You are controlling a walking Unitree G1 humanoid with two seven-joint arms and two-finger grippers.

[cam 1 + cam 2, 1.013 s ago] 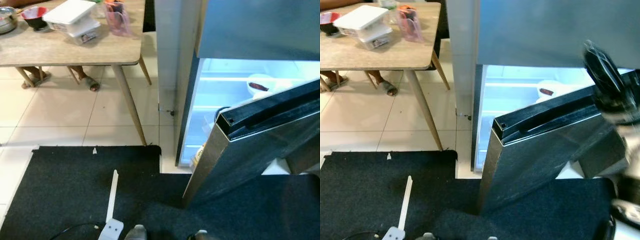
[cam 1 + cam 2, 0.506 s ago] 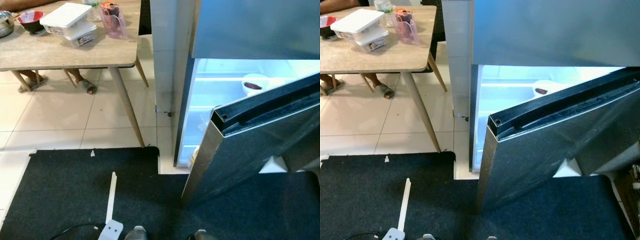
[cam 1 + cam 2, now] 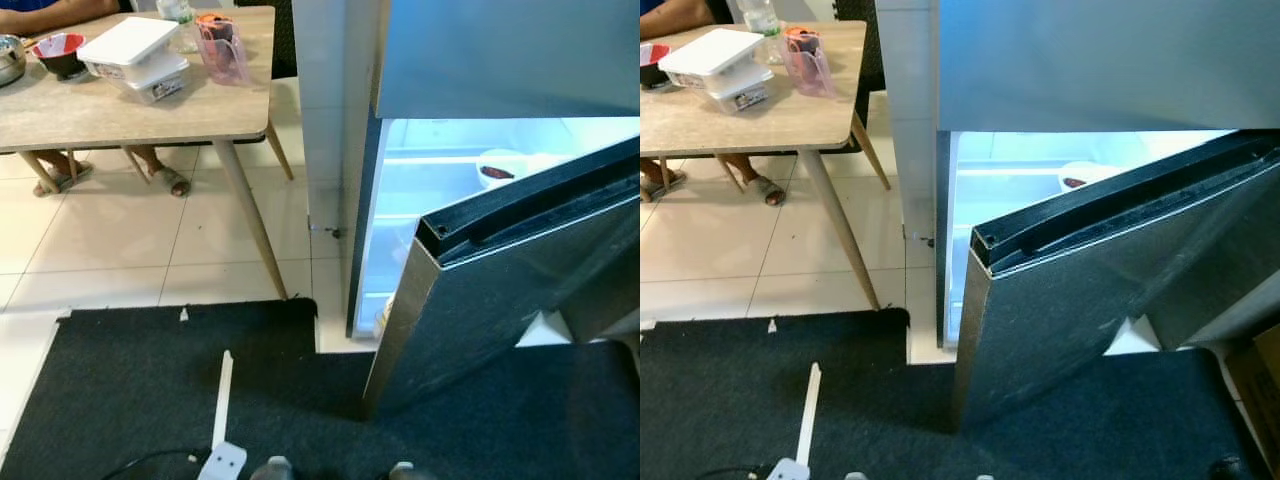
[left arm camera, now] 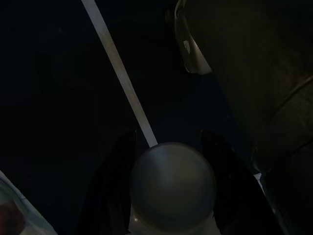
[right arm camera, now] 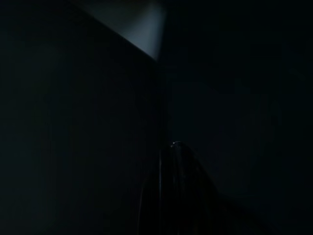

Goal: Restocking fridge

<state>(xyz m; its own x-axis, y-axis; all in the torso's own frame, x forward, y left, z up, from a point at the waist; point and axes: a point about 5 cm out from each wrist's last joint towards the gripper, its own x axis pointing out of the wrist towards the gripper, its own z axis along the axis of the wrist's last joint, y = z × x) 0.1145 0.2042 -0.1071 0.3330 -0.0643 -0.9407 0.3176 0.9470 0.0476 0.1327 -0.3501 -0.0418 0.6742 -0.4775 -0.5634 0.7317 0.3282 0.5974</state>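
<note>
Right of the left eye frame: fridge (image 3: 470, 60), lower door (image 3: 500, 290) swung half open, interior lit, white bowl (image 3: 497, 167) on a shelf at centre right. Upper left: worktop (image 3: 120, 105) carrying white lidded containers (image 3: 135, 55), pink jug (image 3: 220, 45), red bowl (image 3: 58, 50); a person's sandalled feet (image 3: 165, 178) beneath. Bottom: black mat (image 3: 150, 390), white strip (image 3: 224, 395). Left wrist view: my left tool (image 4: 171, 147), fingers parted, a round object held between them, above the dark mat and strip. Right wrist view: nearly black; my right tool's state I cannot tell.
</note>
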